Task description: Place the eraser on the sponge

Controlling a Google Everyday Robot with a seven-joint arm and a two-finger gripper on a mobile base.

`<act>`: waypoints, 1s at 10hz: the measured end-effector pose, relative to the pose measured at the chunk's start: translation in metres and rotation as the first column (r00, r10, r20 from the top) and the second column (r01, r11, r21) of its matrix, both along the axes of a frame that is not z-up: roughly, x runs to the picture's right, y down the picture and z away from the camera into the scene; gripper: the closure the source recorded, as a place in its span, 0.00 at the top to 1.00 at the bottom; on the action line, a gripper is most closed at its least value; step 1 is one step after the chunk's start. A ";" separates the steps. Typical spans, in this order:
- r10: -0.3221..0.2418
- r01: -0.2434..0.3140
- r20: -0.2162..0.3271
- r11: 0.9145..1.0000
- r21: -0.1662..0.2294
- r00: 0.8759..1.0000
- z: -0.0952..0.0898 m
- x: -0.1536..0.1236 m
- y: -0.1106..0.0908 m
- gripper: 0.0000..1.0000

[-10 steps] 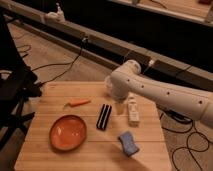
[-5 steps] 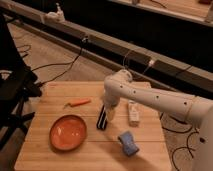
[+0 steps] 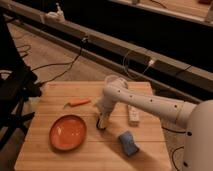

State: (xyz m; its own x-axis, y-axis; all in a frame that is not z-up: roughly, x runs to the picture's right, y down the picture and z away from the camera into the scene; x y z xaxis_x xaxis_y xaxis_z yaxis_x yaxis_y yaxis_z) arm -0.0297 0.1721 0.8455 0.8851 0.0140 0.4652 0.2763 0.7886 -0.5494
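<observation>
My gripper [image 3: 103, 120] is down at the table's middle, right over the black eraser [image 3: 100, 126]. Only a dark end of the eraser shows below the wrist; the rest is hidden by the gripper. The jaws stand open around it, and no grip shows. The white arm [image 3: 145, 102] comes in from the right edge. The blue sponge [image 3: 128, 142] lies on the wooden table [image 3: 60, 160], a short way to the right of the gripper and nearer the front edge, apart from it.
An orange plate [image 3: 67, 131] sits left of the gripper. A thin orange object [image 3: 77, 103] lies behind the plate. A white bottle-like object [image 3: 133, 115] lies under the arm on the right. Cables run over the floor behind the table.
The arm has swung left and down, and the gripper has dropped from beside the white object onto the eraser. The eraser, sponge and plate have not moved.
</observation>
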 end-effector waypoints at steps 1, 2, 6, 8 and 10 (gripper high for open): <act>0.003 -0.003 0.000 1.000 -0.020 1.000 0.004 0.004 0.008 0.80; 0.007 -0.007 -0.003 1.000 -0.026 1.000 0.006 0.011 0.008 0.80; 0.007 -0.007 -0.003 1.000 -0.025 1.000 0.006 0.012 0.007 0.80; 0.000 0.000 -0.007 1.000 -0.016 1.000 0.008 0.015 0.007 0.80; -0.057 0.057 -0.025 0.998 0.008 0.998 0.020 0.025 0.011 0.80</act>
State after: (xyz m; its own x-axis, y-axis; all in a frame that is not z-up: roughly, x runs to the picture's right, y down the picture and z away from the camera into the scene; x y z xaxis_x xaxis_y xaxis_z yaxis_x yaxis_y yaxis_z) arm -0.0047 0.1833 0.8653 0.8956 -0.0408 0.4429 0.3073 0.7768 -0.5497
